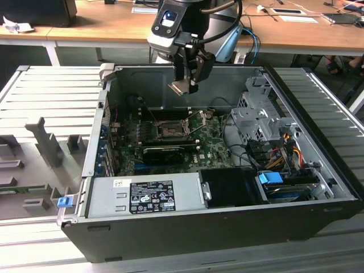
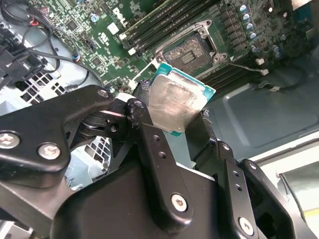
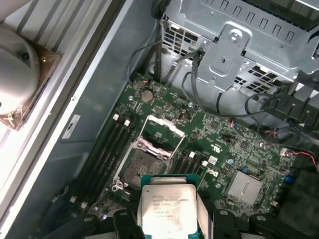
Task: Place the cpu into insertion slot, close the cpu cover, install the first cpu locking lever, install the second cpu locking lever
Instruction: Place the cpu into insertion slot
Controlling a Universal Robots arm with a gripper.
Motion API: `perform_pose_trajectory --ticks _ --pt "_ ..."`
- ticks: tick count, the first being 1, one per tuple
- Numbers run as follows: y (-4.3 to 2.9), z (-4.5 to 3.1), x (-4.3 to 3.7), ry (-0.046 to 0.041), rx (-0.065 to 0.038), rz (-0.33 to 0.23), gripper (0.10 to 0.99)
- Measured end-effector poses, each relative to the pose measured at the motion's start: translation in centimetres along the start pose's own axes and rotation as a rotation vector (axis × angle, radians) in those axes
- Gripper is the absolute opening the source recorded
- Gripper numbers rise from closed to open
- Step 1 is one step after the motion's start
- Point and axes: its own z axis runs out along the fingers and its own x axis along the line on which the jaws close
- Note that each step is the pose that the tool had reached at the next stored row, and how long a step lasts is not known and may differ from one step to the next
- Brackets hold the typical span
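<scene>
The black end effector (image 1: 183,85) is clenched on the small, flat, square cpu with a dull metal face (image 2: 175,102). It holds the chip by two sides, up in the air over the big open black and grey computer case (image 1: 227,222). The case lies on the grey ribbed tabletop (image 1: 51,85). Down below, on the green circuit board (image 1: 213,142), sits the small square black insertion slot with a silver frame (image 3: 142,167). The thin silver cpu cover with a cut-out middle (image 3: 167,126) stands tipped up beside the slot.
</scene>
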Motion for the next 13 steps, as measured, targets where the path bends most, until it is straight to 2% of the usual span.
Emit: perform_pose_trajectory --ticks 13 --pt "0.0 0.01 0.0 -0.0082 -0.002 0.092 0.529"
